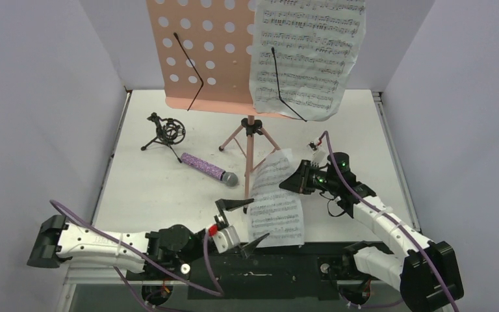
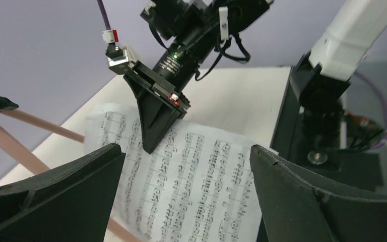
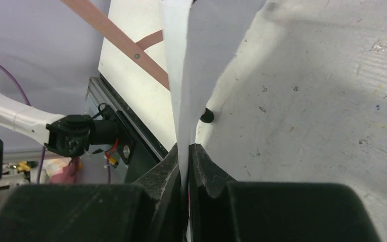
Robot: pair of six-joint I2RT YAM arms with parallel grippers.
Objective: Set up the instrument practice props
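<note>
White table (image 1: 136, 195), centre frame: right claw (image 3: 186, 154) pinches the loose music sheet (image 1: 276, 208) by one edge, left claw (image 2: 185, 151) gaping at its lower edge. Limp paper could slip, crumple, or snag the pink stand (image 1: 201, 65).

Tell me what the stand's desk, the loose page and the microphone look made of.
The music stand desk: thin pink sheet, probably painted metal, matte, punched round holes. The loose sheet-music page: white printed paper; it curls and bends. The microphone: purple glitter body, perhaps plastic; grey head, possibly mesh.
</note>
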